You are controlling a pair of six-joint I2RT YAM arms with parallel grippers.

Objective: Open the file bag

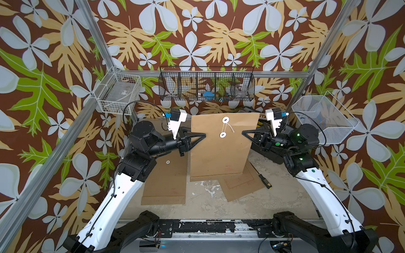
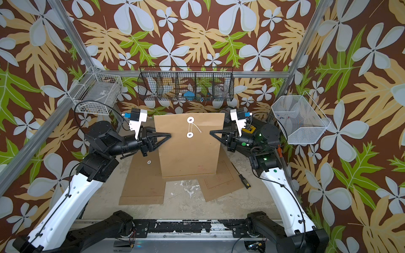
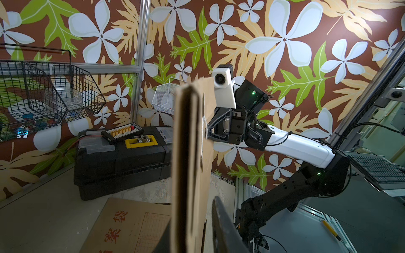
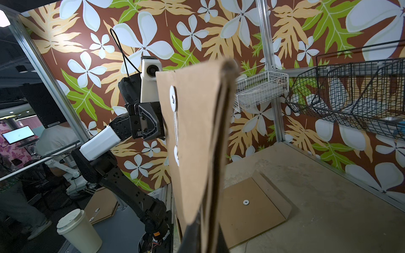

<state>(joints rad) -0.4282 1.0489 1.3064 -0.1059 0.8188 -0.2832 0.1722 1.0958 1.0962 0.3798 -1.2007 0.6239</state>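
Brown kraft paper file bag [image 1: 221,153] upright over tabletop [image 1: 208,201], white string tie [image 1: 224,127] facing out, prob for access. Pinched by right gripper [image 1: 243,133], jaws clenched on its right edge; left gripper [image 1: 204,134] jaws straddle left edge, grip unclear.

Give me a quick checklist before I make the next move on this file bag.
1. Right gripper clamped on the file bag edge: ok.
2. Left gripper grip on the opposite edge: cannot tell; the edge sits between its jaws, contact unclear.
3. Bag upright, closure facing the top views: ok.
4. String off the discs: not ok; it runs from upper disc to lower disc.
5. A gripper free for the string: not ok; both are at the bag.
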